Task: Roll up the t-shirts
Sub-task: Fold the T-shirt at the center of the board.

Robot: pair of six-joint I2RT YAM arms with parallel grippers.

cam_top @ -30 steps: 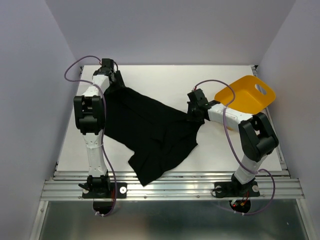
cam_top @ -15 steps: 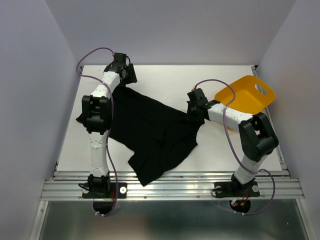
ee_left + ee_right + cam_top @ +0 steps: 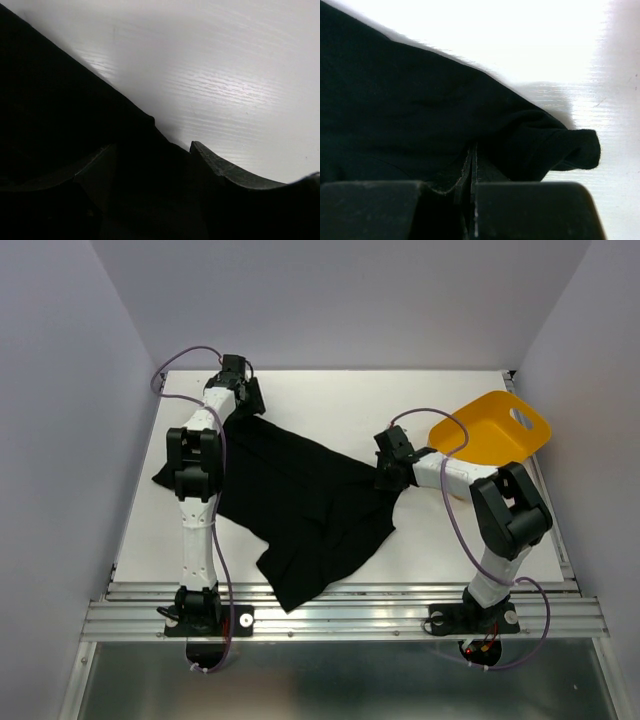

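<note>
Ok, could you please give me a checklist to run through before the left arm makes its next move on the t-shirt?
1. Right gripper pinching the t-shirt: ok, jaws shut on its edge.
2. Left gripper open: ok.
3. Cloth between the left gripper's jaws: cannot tell, too dark.
4. T-shirt lying flat and square: not ok, creased and askew.
5. Yellow tub apart from the t-shirt: ok.
</note>
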